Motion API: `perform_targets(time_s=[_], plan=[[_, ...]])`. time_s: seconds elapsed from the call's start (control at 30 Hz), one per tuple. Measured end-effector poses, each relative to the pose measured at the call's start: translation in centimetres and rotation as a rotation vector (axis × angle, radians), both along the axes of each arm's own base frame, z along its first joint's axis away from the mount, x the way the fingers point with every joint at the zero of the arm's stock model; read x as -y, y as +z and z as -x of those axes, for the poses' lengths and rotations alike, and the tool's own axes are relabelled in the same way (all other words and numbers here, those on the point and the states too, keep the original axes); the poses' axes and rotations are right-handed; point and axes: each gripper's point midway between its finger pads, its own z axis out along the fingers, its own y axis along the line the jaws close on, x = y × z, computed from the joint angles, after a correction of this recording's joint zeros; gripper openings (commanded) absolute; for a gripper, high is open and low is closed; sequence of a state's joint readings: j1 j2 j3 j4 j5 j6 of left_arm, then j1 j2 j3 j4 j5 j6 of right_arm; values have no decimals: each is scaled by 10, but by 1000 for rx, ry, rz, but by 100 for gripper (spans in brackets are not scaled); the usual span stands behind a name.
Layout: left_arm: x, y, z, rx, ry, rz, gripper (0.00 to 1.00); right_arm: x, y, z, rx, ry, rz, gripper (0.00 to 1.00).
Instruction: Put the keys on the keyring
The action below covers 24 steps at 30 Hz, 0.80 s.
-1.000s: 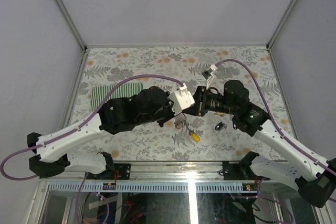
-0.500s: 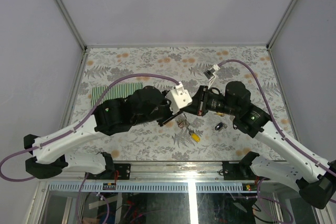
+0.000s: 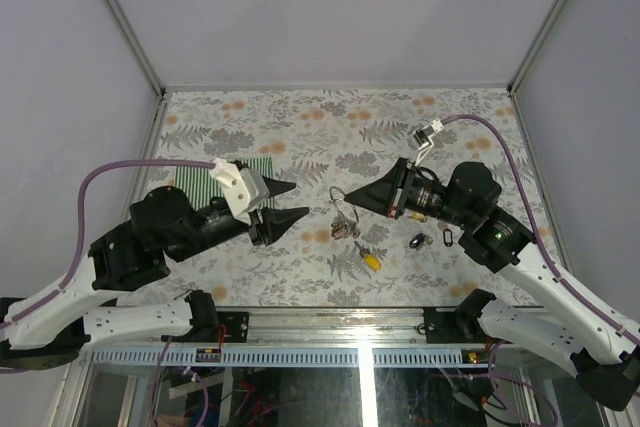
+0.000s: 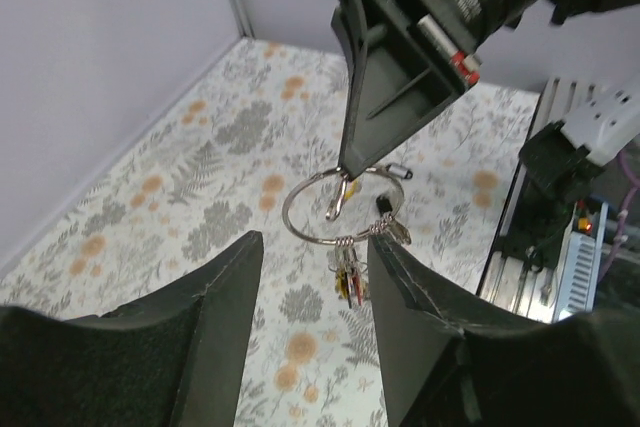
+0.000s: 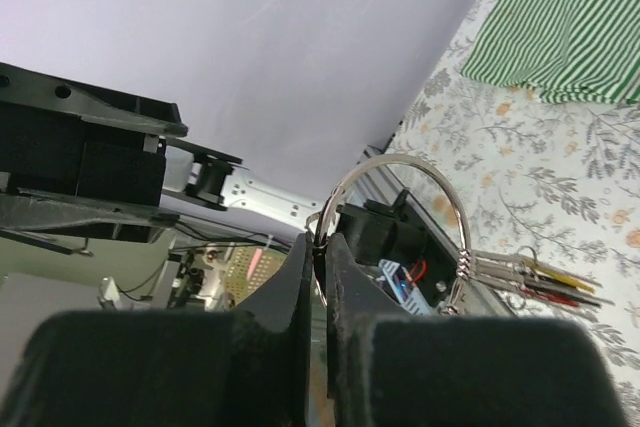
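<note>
My right gripper (image 3: 347,199) is shut on the thin silver keyring (image 3: 333,197) and holds it above the table. Several keys (image 3: 345,228) hang from the ring. In the left wrist view the ring (image 4: 286,213) hangs from the right gripper (image 4: 345,165), with the keys (image 4: 352,275) below it. My left gripper (image 3: 284,203) is open and empty, a short way left of the ring, its fingers (image 4: 215,347) apart. In the right wrist view the jaws pinch the ring (image 5: 391,156); the keys (image 5: 545,282) dangle at right. A yellow-headed key (image 3: 370,260) and a black-headed key (image 3: 418,241) lie on the table.
A green striped cloth (image 3: 200,179) lies at the left behind the left arm and shows in the right wrist view (image 5: 570,27). A small black oval loop (image 3: 447,236) lies beside the black key. Grey walls enclose the floral table (image 3: 300,127).
My left arm has pulled back to the left, away from the ring, and its gripper now stands open. My right gripper still holds the ring and has shifted slightly right.
</note>
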State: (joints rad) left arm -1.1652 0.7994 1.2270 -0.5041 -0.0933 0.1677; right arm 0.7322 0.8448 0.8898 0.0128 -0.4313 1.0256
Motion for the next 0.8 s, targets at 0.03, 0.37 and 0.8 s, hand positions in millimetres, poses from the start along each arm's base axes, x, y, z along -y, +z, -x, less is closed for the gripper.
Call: perform_targets(time_s=[0.03, 0.37, 0.8], plan=[[-1, 6, 2, 8, -7, 21, 47, 0, 3, 0, -9, 0, -15, 0], [22, 4, 12, 17, -115, 13, 45, -3, 37, 3, -59, 13, -162, 0], [35, -3, 7, 39, -132, -35, 33, -4, 48, 13, -86, 64, -209, 0]])
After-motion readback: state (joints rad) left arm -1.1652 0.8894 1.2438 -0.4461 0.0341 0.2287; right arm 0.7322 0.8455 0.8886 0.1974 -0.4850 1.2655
